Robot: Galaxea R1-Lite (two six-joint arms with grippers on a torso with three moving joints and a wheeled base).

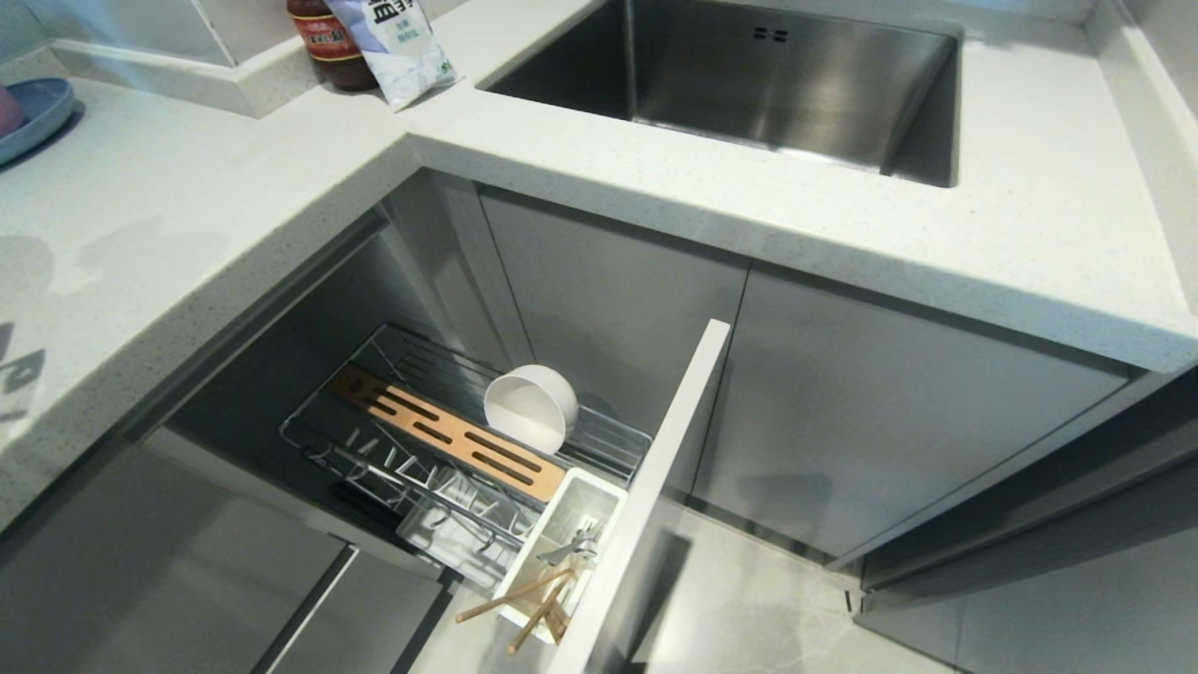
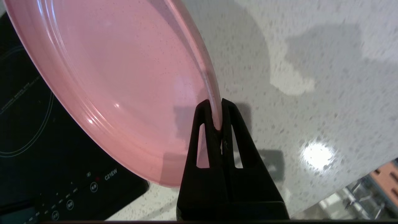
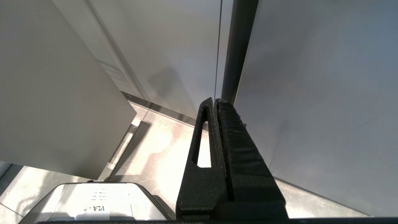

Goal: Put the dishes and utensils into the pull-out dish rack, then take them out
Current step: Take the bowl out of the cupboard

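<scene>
pink plate cut off by frame edge, blue plate half cropped

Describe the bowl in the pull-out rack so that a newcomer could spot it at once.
Below the countertop corner, the pull-out dish rack stands open. Beside its brown wooden strip rests the off-white bowl, tipped on its side. It is the only round dish there; the cutlery box holds only utensils.

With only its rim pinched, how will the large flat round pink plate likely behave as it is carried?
The large flat round pink plate looks rigid, so it probably won't flex. Its glossy surface may slip between the left gripper fingers, which clamp only the thin rim. Most of the plate hangs off that one point above the speckled countertop, so it could swing or pivot.
</scene>
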